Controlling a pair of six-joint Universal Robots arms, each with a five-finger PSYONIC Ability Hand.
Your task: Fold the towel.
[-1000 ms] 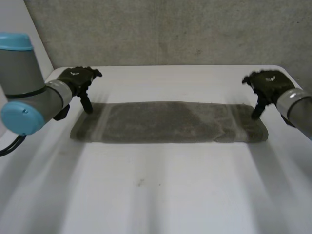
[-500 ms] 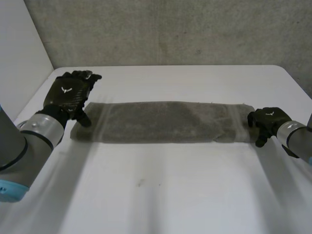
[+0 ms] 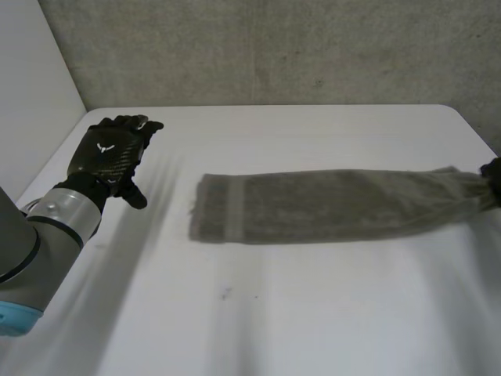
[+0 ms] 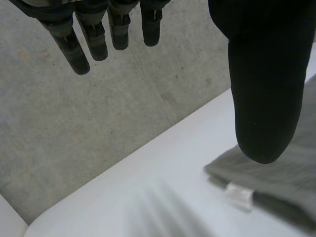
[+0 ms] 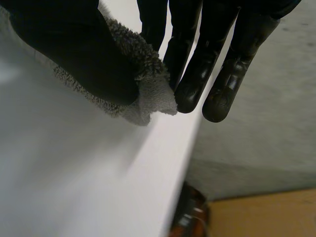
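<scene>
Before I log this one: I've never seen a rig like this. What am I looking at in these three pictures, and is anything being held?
This is a robot with two arms at a white table, each arm ending in a black hand. The head view looks down from a camera between and behind the arms. The other two pictures come from cameras on the wrists, each looking along its own hand. A grey towel lies stretched out across the table. The left hand is open, with straight fingers, off the towel's nearer end and holding nothing. The right hand pinches the towel's far end between thumb and fingers, near the table's edge.
</scene>
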